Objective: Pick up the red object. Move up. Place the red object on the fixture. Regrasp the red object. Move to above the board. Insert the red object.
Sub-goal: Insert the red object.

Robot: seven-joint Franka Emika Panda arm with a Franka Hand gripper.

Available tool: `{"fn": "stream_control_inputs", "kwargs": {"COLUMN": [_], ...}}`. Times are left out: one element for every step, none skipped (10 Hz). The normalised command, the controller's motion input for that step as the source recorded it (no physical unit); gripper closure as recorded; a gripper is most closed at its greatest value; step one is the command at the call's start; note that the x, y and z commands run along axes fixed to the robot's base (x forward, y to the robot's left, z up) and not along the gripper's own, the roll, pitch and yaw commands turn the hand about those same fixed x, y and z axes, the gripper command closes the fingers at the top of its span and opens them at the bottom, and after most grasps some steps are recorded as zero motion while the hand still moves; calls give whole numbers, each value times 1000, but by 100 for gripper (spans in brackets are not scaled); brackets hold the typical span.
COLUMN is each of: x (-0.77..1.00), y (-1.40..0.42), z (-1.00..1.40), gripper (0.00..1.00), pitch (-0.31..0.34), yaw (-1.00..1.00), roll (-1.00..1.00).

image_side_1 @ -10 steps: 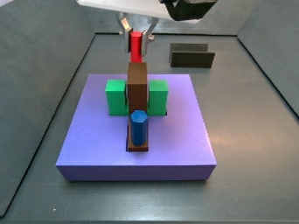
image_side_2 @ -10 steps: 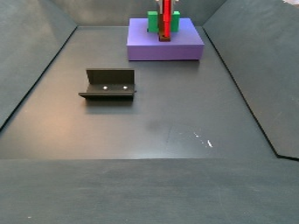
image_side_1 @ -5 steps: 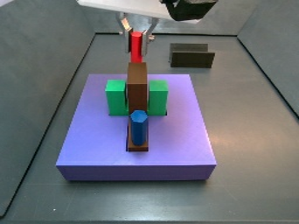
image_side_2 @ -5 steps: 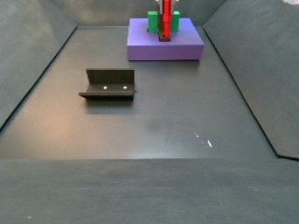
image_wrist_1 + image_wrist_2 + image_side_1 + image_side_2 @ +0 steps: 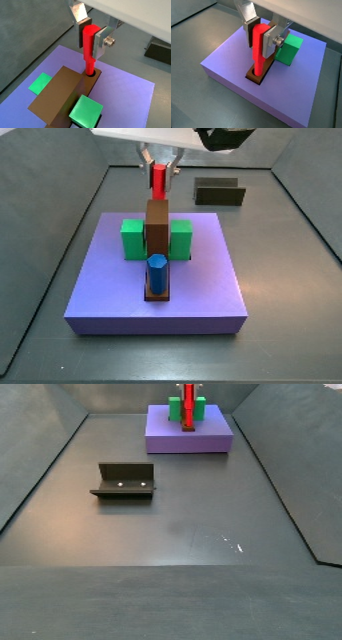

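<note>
Grey floor (image 5: 187, 534) holds one purple board (image 5: 201, 288) and one dark fixture (image 5: 124, 480), well apart; on the board stand two green blocks (image 5: 132, 238), one brown bar (image 5: 158, 223) and one blue cylinder (image 5: 158, 273); the gripper (image 5: 92, 34) hangs over the board, jaws closed on one red object (image 5: 89, 49), thin and upright, its low end in a brown slot (image 5: 257, 75).

The pincer (image 5: 89, 31), above the board (image 5: 231, 67), closes flat brushed-silver metal fingers (image 5: 80, 12) with dark matt pads on the red object (image 5: 89, 47), which looks like smooth, slightly glossy plastic. The board is an even matt purple; its green blocks (image 5: 85, 110) and brown bar (image 5: 60, 93) look flat and unshiny. The grey floor (image 5: 174, 524) carries a faint sheen, and the fixture (image 5: 124, 480) is dull and dark.
</note>
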Motion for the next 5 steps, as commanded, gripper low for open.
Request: {"fn": "stream_control_inputs", "kwargs": {"x": [94, 89, 103, 40, 0], "y": [0, 0, 0, 0, 0], "z": [-131, -94, -71, -109, -131], "gripper": [100, 100, 100, 100, 100], "pitch": [0, 0, 0, 0, 0], "yaw": [137, 131, 129, 100, 71], "roll": [-17, -14, -9, 0, 0]}}
